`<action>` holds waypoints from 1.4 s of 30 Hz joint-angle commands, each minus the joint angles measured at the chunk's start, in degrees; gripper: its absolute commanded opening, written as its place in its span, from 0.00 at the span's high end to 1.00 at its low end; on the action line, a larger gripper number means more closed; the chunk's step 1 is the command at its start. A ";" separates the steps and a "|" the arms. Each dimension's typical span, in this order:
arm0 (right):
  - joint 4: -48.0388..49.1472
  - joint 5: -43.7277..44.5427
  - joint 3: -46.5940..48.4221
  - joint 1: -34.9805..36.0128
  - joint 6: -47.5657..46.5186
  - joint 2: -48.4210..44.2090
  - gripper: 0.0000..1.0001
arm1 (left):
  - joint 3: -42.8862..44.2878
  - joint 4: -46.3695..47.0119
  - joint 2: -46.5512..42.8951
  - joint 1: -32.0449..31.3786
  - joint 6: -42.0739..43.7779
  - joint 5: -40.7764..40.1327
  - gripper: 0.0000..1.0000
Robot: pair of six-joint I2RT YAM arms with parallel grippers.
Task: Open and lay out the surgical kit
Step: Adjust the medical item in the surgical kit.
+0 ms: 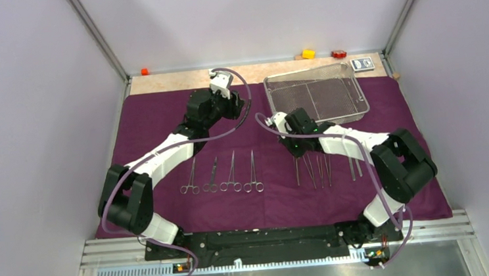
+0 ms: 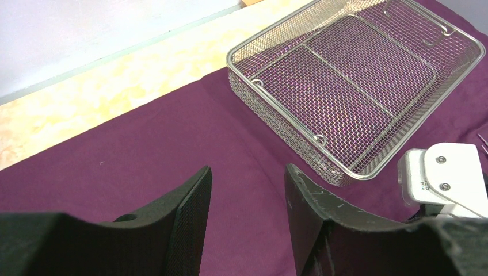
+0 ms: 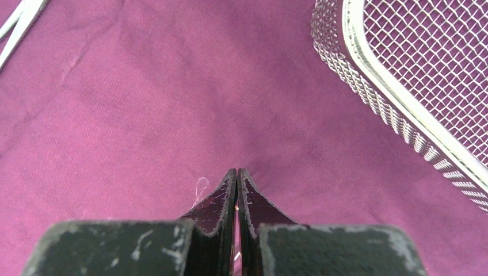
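My left gripper [image 2: 247, 175] hangs half open and empty over the cloth [image 1: 154, 119]. My right gripper [image 3: 237, 175] is pinched closed on nothing. The tray [image 1: 313, 72] sits empty at one o'clock, with clamps [image 1: 222, 176] at seven and tweezers [image 1: 320, 168] at five, apparently fanned out for easy picking.

Robot lab test cell: blank pale wall panels [image 1: 27, 96] set in aluminium frame posts [image 1: 97, 36] box in a small tabletop [image 1: 171, 82]. Left arm [image 1: 164, 154] and right arm [image 1: 348, 143] are bolted to a slotted metal rail [image 1: 106, 251] at the near edge. A purple cloth [image 1: 154, 119] carries a wire-mesh tray [image 1: 306, 72], with ring-handled clamps [image 1: 231, 172] and tweezers [image 1: 320, 168] in tidy rows; a staged bench setup.
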 commanded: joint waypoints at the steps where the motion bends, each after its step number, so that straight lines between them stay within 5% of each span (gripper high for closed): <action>1: 0.13 -3.07 -0.31 -0.89 -1.58 -2.89 1.00 | -0.46 2.60 -1.95 0.21 -0.38 1.03 0.44; 42: -1.90 -18.40 -1.75 -7.29 -9.11 -2.12 1.00 | -0.59 2.78 -1.46 0.20 -0.96 1.52 0.44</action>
